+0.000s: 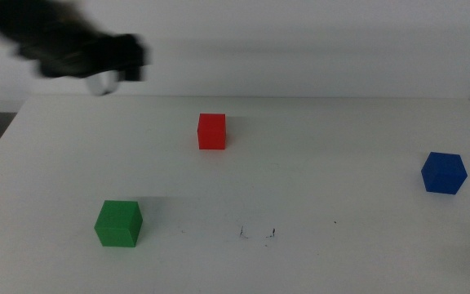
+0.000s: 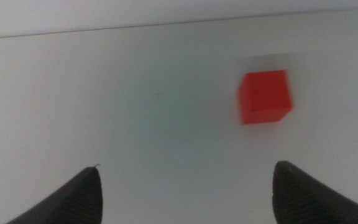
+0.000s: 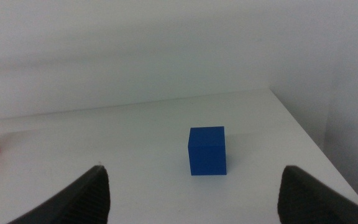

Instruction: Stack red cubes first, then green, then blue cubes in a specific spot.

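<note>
Red cube (image 1: pixel 211 131) sits on the white table (image 1: pixel 341 155), upper centre of the middle view, standing alone with nothing on or against it. Green cube (image 1: pixel 118 223) lies lower left, well apart from the red one. Blue cube (image 1: pixel 444 172) lies at the far right, near the table's right edge. Marked spot (image 1: pixel 257 233): a few tiny dark specks on bare tabletop, lower centre, between the green and blue cubes; no cube on it.

Left gripper (image 1: pixel 108 69): blurred dark shape in the upper left of the middle view, above the table's far edge, up and left of the red cube. Its wrist view shows both jaws spread wide, nothing between them, the red cube (image 2: pixel 265 97) ahead and untouched.

Right gripper (image 3: pixel 194 196): not visible in the middle view. Its wrist view shows jaws wide apart and empty, the blue cube (image 3: pixel 207 150) ahead between them, no contact.
</note>
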